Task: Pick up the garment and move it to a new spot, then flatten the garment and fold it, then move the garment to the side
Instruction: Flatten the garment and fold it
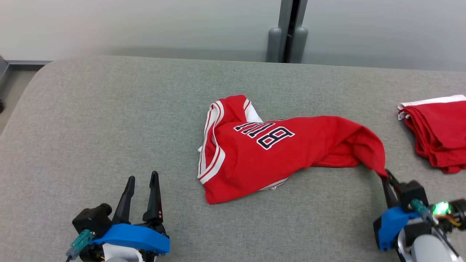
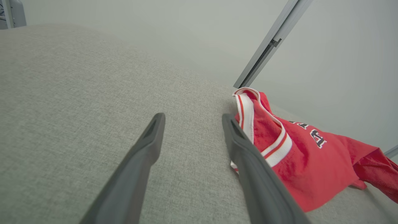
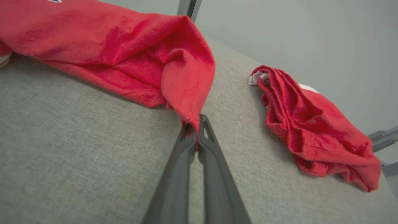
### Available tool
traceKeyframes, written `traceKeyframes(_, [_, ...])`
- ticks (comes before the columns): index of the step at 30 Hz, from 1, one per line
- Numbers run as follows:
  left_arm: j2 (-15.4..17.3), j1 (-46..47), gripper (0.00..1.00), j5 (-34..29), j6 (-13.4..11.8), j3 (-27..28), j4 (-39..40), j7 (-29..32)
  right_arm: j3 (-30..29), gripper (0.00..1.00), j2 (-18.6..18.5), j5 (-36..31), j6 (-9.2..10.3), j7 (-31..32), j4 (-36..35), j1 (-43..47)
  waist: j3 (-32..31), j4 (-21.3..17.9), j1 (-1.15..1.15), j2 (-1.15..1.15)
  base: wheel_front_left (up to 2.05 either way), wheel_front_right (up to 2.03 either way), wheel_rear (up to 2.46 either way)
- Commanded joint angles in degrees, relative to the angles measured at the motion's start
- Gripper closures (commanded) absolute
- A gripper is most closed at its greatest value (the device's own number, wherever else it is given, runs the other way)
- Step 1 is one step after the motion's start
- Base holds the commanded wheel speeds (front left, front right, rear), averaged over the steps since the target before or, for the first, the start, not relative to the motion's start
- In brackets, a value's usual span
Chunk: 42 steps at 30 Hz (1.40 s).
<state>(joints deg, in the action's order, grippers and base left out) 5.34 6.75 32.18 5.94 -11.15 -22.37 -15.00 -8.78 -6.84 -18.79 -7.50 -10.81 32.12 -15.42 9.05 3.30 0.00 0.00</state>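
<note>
Here, a red shirt [image 1: 276, 156] lies in a loose heap near the middle of the grey desk [image 1: 109, 120]. It is not flat. Its white and red edge bands are bunched up on the side toward the robot's left. Dark letters [image 1: 267, 134] with white edges show upside down on top in the head view.

One end of the shirt is pulled out into a long point toward the robot's right. The right tool [image 1: 385, 176] has its two dark fingers pressed together on the very tip of that point, pinching the red cloth. In the right wrist view the cloth rises from the fingertips and is lifted a little off the desk there.

The left tool [image 1: 142, 180] is low on the robot's left, well apart from the shirt. Its two fingers are spread wide and hold nothing. Grey desk shows between them.

Another red cloth pile [image 1: 437, 134] with a white edge sits at the far right of the desk, apart from the shirt. A pale wall [image 1: 145, 25] stands behind the desk.
</note>
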Motion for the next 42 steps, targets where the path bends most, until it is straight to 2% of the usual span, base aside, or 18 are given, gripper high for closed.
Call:
traceKeyframes(1, [0.4,0.6,0.00,-0.4,0.2,0.1,0.2,-0.3,-0.7,0.00,0.6,0.4,0.02,-0.7,0.2,1.7,0.0,-0.3,0.00,0.00,0.00,0.00,0.00])
traceKeyframes(6, [0.7,0.4,0.00,-0.4,0.3,-0.5,0.3,-0.1,-2.0,0.00,2.3,2.3,0.02,-2.4,-1.2,4.6,-0.4,-1.5,0.00,0.00,0.00,0.00,0.00])
traceKeyframes(11, [0.9,-0.3,0.00,0.0,0.7,-1.9,0.6,1.0,-2.3,0.00,3.3,5.6,0.02,-3.5,-6.2,5.5,-1.1,-2.6,0.00,0.00,0.00,0.00,0.00])
traceKeyframes(19, [0.8,-0.9,0.00,2.6,1.5,-8.6,1.1,7.3,0.7,0.00,4.0,10.3,0.02,-3.3,-14.0,5.2,-0.9,-3.4,0.00,0.00,0.00,0.00,0.00])
traceKeyframes(26, [0.8,2.0,0.00,4.9,1.7,-12.3,-2.5,12.3,4.8,0.00,3.9,15.5,0.02,-2.9,-14.4,4.7,0.7,-3.6,0.00,0.00,0.00,0.00,0.00])
traceKeyframes(33, [0.3,6.0,0.00,8.8,1.7,-11.4,-7.4,14.0,6.4,0.00,3.9,16.2,0.02,-3.3,-13.6,3.6,1.9,-4.4,0.00,0.00,0.00,0.00,0.00])
traceKeyframes(42, [1.4,10.9,0.00,6.8,0.8,-12.8,-15.0,14.6,7.6,0.00,3.9,16.3,0.02,-3.6,-12.9,2.7,2.7,-5.6,0.00,0.00,0.00,0.00,0.00])
